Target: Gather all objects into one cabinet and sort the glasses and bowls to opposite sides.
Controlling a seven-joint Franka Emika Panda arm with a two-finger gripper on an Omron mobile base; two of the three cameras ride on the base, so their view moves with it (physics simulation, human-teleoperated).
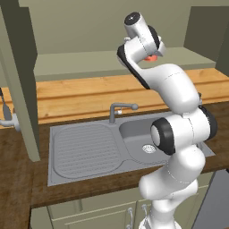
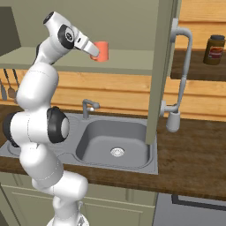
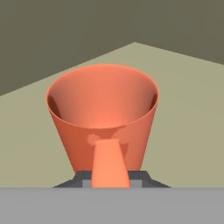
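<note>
A salmon-orange cup [image 2: 102, 50] is over the pale green shelf [image 2: 128, 67] of the open olive-green cabinet [image 1: 89, 27], at the end of my raised arm. My gripper [image 2: 93, 51] is shut on the cup's near side. In the hand view the cup [image 3: 103, 113] opens toward the camera, with a handle-like strip running down between my fingertips [image 3: 83, 178]. From the left base view a sliver of the cup [image 1: 152, 57] peeks out behind my wrist. The cabinet door [image 2: 160, 66] stands open, its long curved grey handle [image 2: 184, 66] on its right. Whether the cup rests on the shelf I cannot tell.
Below the cabinet a grey sink [image 2: 115, 142] with a faucet [image 2: 88, 107] is set in the dark wooden counter [image 2: 194, 159]. A brown jar [image 2: 214, 49] stands on a shelf at the right. Utensils [image 2: 9, 84] hang at the left wall. The other open door [image 1: 20, 80] stands at the left.
</note>
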